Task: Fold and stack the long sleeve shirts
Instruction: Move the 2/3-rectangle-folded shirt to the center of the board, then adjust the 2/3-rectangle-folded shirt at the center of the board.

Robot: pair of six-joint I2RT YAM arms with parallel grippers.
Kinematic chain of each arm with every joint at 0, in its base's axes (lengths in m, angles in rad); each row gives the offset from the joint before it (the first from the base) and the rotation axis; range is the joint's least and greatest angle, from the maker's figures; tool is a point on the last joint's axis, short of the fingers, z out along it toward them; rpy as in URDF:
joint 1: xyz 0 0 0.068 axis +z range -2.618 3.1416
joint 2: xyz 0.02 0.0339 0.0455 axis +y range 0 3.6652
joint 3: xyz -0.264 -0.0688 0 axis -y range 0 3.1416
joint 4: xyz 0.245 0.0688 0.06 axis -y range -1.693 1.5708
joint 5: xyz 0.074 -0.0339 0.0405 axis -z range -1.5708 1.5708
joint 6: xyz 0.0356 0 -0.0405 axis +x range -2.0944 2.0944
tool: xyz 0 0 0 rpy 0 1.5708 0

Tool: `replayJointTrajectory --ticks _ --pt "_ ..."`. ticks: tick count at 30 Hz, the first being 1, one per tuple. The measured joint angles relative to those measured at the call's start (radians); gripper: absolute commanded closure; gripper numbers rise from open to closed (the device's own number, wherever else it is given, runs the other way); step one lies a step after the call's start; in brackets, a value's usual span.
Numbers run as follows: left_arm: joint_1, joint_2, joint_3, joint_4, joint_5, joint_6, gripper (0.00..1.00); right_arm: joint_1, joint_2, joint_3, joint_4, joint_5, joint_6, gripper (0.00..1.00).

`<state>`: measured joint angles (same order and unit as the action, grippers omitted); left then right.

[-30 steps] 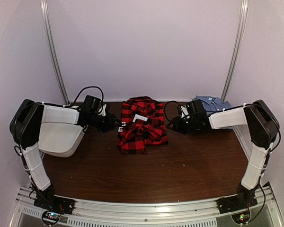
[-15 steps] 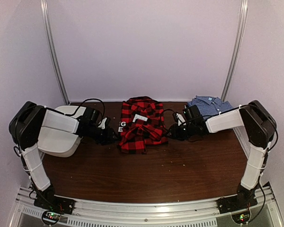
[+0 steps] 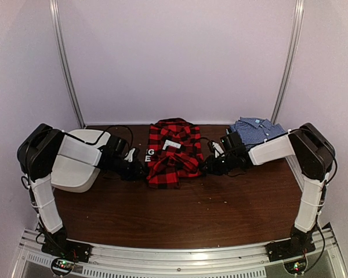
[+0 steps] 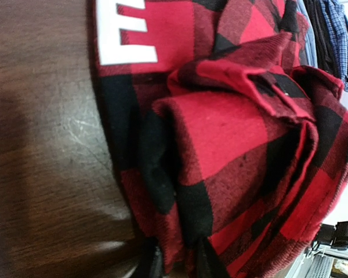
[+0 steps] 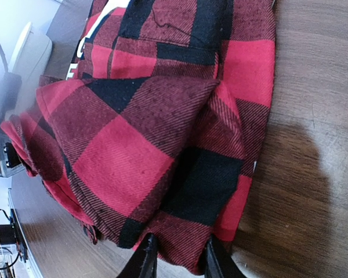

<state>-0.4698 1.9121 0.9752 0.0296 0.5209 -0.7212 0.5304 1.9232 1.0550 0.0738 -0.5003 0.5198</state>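
The red-and-black plaid shirt [image 3: 174, 153] lies folded at the back middle of the brown table [image 3: 180, 214]. It fills the left wrist view [image 4: 232, 133] and the right wrist view [image 5: 151, 116]. My left gripper [image 3: 140, 169] is at the shirt's lower left edge, its jaws close together with the cloth pinched between them [image 4: 178, 260]. My right gripper [image 3: 206, 166] is at the lower right edge, its jaws also closed on the layered hem [image 5: 178, 258]. The blue-and-white check shirt [image 3: 256, 128] lies folded at the back right, behind my right arm.
A white plastic tub [image 3: 75, 168] stands at the left, under my left arm. White letters on a patch [image 4: 124, 35] show at the plaid shirt's left side. Two metal poles [image 3: 66, 69] rise at the back corners.
Both arms moved down and inward from beside the plaid shirt to its lower corners. The jaws now hold its lower edges. The blue shirt shows more behind the right arm.
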Motion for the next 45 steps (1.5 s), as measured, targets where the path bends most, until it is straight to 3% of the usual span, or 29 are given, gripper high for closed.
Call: replayJointTrajectory --ticks 4,9,23,24,29,34,39,45 --pt "-0.004 0.006 0.0 -0.001 -0.001 -0.006 1.0 0.002 0.0 -0.008 0.007 0.0 -0.001 0.86" --pt "-0.007 0.006 0.0 -0.004 0.0 -0.01 1.0 0.002 0.0 -0.046 0.01 0.0 -0.005 1.0" --pt "-0.099 -0.154 -0.177 -0.05 0.006 -0.063 1.0 0.055 -0.163 -0.265 0.006 -0.019 -0.014 1.0" --pt "-0.111 -0.169 -0.193 -0.051 0.003 -0.073 0.98 0.064 -0.182 -0.291 0.013 -0.019 -0.01 0.99" --pt "-0.158 -0.231 -0.255 -0.062 -0.021 -0.11 0.71 0.094 -0.255 -0.366 0.0 -0.015 0.01 0.82" --pt "-0.159 -0.319 -0.276 -0.125 -0.086 -0.132 0.69 0.097 -0.335 -0.379 -0.086 0.032 0.004 0.69" --pt "-0.159 -0.377 -0.241 -0.167 -0.125 -0.116 0.71 0.097 -0.405 -0.349 -0.197 0.094 -0.014 0.69" --pt "-0.159 -0.338 -0.156 -0.174 -0.124 -0.071 0.76 0.105 -0.409 -0.272 -0.238 0.118 -0.024 0.69"
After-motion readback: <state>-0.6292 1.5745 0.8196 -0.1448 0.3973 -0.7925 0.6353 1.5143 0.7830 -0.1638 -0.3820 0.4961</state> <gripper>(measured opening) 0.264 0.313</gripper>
